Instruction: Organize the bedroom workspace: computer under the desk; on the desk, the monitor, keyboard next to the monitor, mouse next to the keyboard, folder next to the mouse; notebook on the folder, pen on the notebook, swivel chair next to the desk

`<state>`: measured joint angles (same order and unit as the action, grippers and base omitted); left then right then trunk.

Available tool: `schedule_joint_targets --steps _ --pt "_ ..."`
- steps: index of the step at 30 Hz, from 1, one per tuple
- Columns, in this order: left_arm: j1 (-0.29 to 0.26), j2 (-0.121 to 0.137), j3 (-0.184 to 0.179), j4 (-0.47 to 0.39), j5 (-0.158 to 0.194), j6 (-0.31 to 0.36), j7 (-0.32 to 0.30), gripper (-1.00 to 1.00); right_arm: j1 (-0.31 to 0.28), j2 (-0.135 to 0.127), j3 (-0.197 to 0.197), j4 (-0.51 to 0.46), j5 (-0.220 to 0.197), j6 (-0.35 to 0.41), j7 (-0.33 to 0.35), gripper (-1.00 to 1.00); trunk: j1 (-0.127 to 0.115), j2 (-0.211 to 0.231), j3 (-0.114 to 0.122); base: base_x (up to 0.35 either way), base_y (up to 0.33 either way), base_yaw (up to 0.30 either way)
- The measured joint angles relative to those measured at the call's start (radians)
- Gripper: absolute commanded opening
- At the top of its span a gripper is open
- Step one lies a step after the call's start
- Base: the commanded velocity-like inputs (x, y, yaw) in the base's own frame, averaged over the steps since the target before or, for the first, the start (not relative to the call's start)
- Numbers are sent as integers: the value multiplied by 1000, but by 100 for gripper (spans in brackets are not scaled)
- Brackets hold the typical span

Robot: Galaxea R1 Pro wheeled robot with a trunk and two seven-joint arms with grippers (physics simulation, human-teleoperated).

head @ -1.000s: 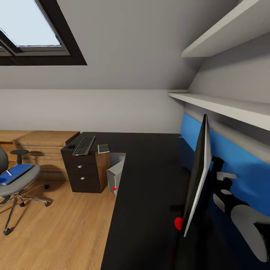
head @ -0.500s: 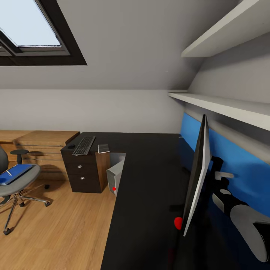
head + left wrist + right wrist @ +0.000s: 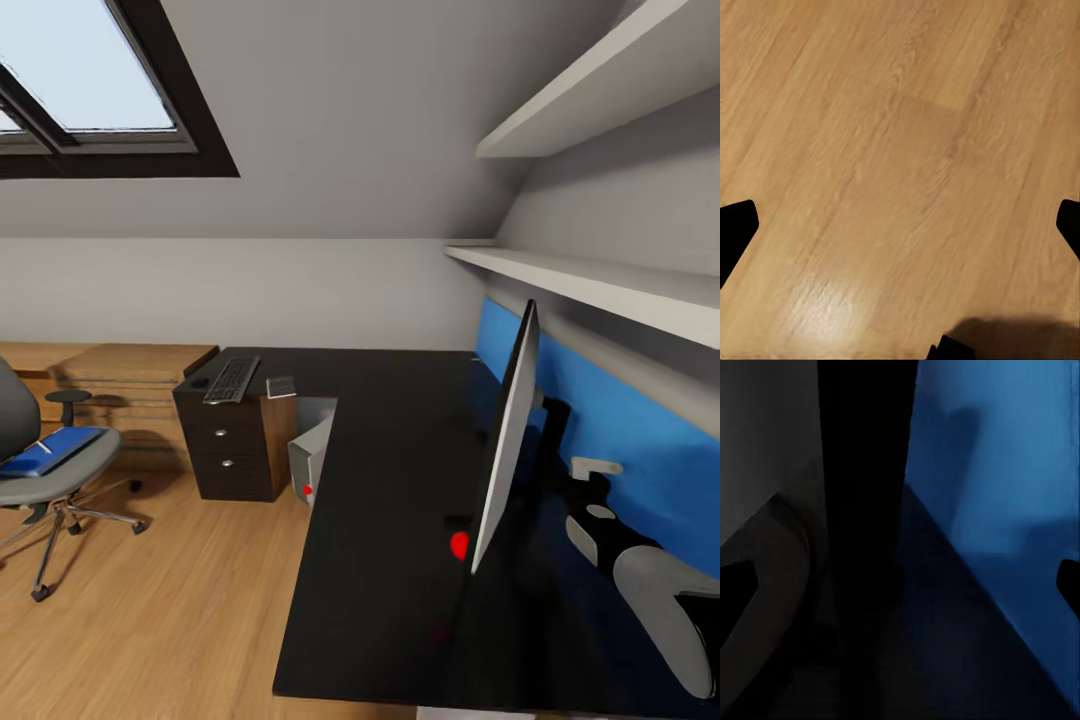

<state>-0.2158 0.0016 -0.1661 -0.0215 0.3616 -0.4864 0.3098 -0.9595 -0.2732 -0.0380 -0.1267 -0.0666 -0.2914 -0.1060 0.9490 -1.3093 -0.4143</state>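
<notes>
The black monitor (image 3: 505, 430) stands edge-on on the black desk (image 3: 390, 500), a red dot at its lower corner. At the desk's far end lie the keyboard (image 3: 232, 380), the small dark mouse (image 3: 199, 381) and the grey notebook (image 3: 281, 386). The silver computer (image 3: 310, 462) sits under the desk. On the swivel chair (image 3: 40, 480) at the left rests the blue folder (image 3: 50, 451) with the white pen (image 3: 43, 446) on it. My right arm (image 3: 655, 595) reaches behind the monitor. The right gripper (image 3: 900, 585) is open near the blue panel. My left gripper (image 3: 900, 225) is open over the floor.
A blue wall panel (image 3: 620, 440) runs along the desk's right side under two white shelves (image 3: 600, 285). A light wooden drawer chest (image 3: 120, 375) stands behind the chair. The dark drawer unit (image 3: 228, 450) carries the desk's far end. Wood floor (image 3: 170, 600) lies between chair and desk.
The whole head view has shifted, so the camera moved: the desk's near edge now shows and the chair sits further into the picture. No thing has visibly moved.
</notes>
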Motion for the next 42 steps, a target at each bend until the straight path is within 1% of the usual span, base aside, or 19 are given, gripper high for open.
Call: schedule_joint_targets --steps 3,8,10,11,12,14,15,16,17,19,22,24,25,27,29,30,33,37,42 --pt "0 0 1 0 0 0 0 100 0 1 1 1 0 0 0 100 0 0 0 -334 47 0" --pt "0 1 3 0 1 0 1 100 0 19 2 -4 -2 7 4 100 0 0 0 -330 135 0" --pt "0 2 3 0 1 0 1 100 0 29 -2 -27 -4 36 25 100 0 0 0 -327 158 0" --pt "0 2 3 0 1 0 1 100 0 33 -5 -50 -6 64 42 100 0 0 0 -327 160 0" --pt "0 2 3 0 1 0 1 100 1 36 -8 -78 -9 98 63 100 0 0 0 -327 161 0" --pt "0 1 3 0 2 0 2 100 4 38 -11 -108 -13 133 86 100 0 0 0 -327 161 0" --pt "0 1 3 0 2 1 1 100 8 39 -13 -141 -22 165 103 100 0 0 0 -327 162 0" --pt "0 1 3 0 2 1 1 100 11 39 -14 -158 -28 179 109 100 0 0 0 -318 155 0" --pt "0 1 3 0 2 1 1 100 21 39 -14 -194 -44 202 117 100 0 0 0 -303 144 0" --pt "0 1 3 0 2 1 1 100 57 38 -14 -279 -86 247 124 100 0 0 0 -292 135 0" --pt "0 1 3 0 2 1 1 100 95 37 -14 -361 -114 292 127 100 0 0 0 -285 131 0" --pt "0 2 3 0 1 1 0 100 160 38 -14 -492 -136 355 126 100 0 0 0 -227 178 0" --pt "0 1 3 0 1 1 1 100 257 45 -13 -666 -145 426 103 100 0 0 0 -153 231 0" --pt "0 0 3 0 1 0 0 100 299 55 -12 -743 -143 450 73 100 0 0 0 -110 258 0" --pt "0 -1 3 0 0 0 0 100 331 74 -10 -806 -142 464 26 100 -1 0 0 -55 260 0" --pt "0 -4 2 0 0 0 0 100 377 122 -8 -900 -143 478 -88 100 -1 0 0 -26 199 0" --pt "0 -10 3 0 0 0 -1 100 401 162 -7 -952 -141 482 -174 100 -1 0 0 -15 114 0" --pt "0 -13 4 0 0 0 -1 100 414 183 -4 -978 -132 483 -219 100 -1 0 0 -5 37 0" --pt "0 -13 3 0 0 1 -1 100 435 190 51 -997 -105 476 -236 100 -1 0 0 -1 6 0"
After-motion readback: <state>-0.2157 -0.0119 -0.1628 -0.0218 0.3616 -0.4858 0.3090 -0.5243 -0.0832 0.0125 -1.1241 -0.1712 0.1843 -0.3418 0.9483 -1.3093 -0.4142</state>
